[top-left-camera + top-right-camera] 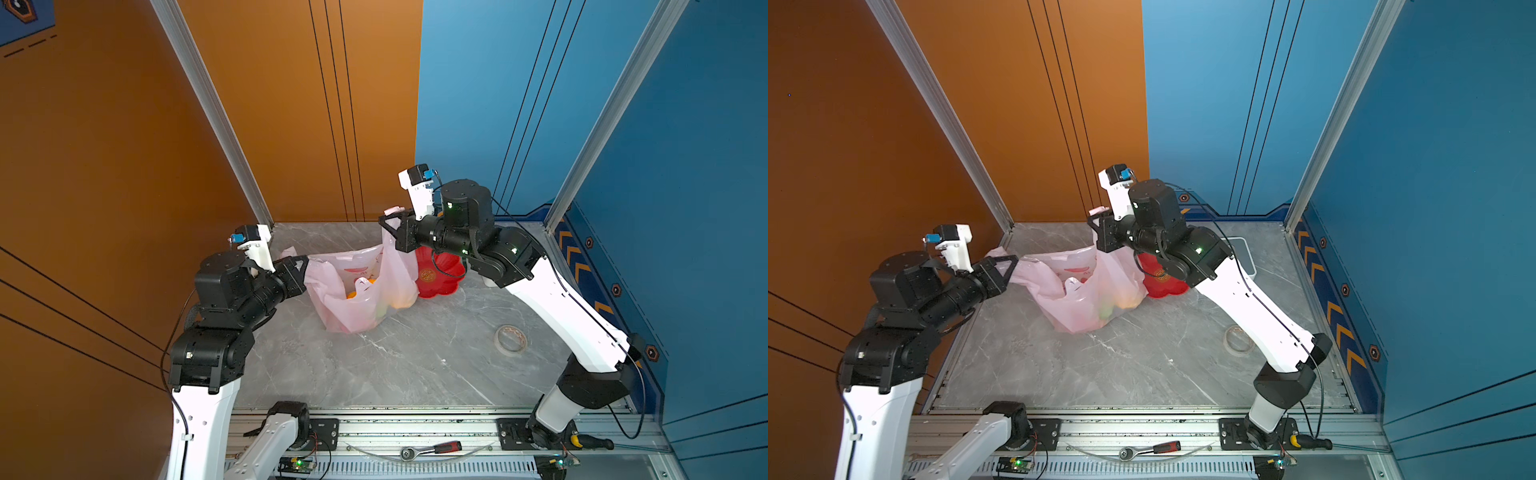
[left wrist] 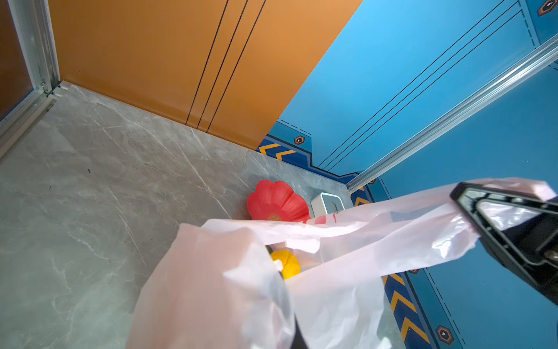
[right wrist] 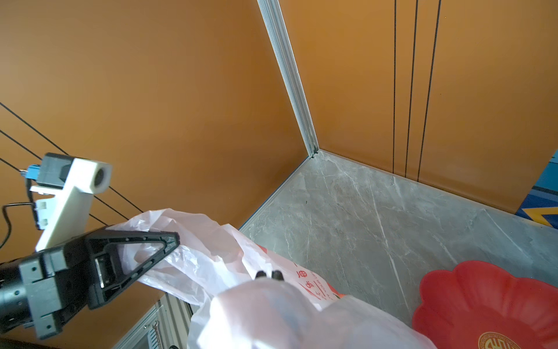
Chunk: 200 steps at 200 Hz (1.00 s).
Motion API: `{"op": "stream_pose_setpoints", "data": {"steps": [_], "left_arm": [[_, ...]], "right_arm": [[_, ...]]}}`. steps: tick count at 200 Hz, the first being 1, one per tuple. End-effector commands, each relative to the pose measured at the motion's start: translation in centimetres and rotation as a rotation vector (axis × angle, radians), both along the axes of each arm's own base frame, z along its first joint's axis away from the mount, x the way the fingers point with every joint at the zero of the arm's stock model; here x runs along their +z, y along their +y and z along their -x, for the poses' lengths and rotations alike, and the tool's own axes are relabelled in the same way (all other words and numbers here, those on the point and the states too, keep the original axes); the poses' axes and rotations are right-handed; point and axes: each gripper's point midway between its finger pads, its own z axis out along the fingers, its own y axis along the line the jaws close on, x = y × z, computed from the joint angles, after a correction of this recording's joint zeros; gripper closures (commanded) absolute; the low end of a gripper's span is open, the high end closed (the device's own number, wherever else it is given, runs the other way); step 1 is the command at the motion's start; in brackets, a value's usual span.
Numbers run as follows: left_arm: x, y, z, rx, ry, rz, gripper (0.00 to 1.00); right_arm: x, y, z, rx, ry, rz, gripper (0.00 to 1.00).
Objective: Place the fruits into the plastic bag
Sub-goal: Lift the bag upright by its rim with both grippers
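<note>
Thin pink film, crinkled and half see-through: that is the plastic bag [image 1: 361, 305]. It sits on the grey marbled surface [image 1: 374, 374] toward the middle of its far edge, just beside a red scalloped dish [image 1: 442, 278]. Red print shows on one inner wall.

The left fingers [image 3: 142, 236] are pinched shut on one handle, drawing it out toward the left edge. The right fingers [image 2: 465, 193] are clamped on the other handle and hold it higher, nearer the far edge. The mouth gapes between them while the bag's belly rests on the surface.

The fruits [image 2: 287, 264] lie low inside — a yellow one shows through the opening, and orange and green blurs show through the film. I see none loose on the surface, so the job looks close to finished.

I'd judge the film to be nearly weightless, floppy and slick, with no shape of its own, so any heft is down among the fruits. The handles look like the right place to hold it — bunched, doubled plastic. A thin pinch might slide free or stretch, and if the bag tips those glossy fruits would probably roll out.
</note>
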Motion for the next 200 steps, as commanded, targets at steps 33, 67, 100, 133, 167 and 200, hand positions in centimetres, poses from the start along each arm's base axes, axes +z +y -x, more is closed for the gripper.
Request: {"op": "stream_pose_setpoints", "data": {"steps": [33, 67, 100, 133, 167, 200], "left_arm": [[3.5, -0.7, 0.2, -0.031, -0.074, 0.026, 1.00], [0.2, -1.3, -1.2, -0.056, 0.025, 0.045, 1.00], [0.8, -2.6, -0.8, -0.111, -0.007, 0.095, 1.00], [2.5, -2.8, 0.2, -0.126, -0.055, 0.101, 1.00], [2.9, -3.4, 0.4, -0.149, -0.059, 0.112, 1.00], [2.0, -4.3, -0.1, -0.179, -0.028, 0.104, 1.00]], "right_arm": [[2.1, -0.4, 1.1, -0.009, -0.106, -0.005, 1.00], [-0.5, 0.0, 0.4, -0.004, -0.026, 0.000, 1.00], [-1.1, 1.2, 2.2, 0.054, -0.015, 0.011, 1.00], [0.7, -0.1, 3.1, 0.032, -0.063, -0.026, 1.00], [0.8, -0.1, 3.8, 0.057, -0.059, -0.031, 1.00], [-0.4, 0.6, 3.7, 0.075, -0.039, -0.005, 1.00]]}}
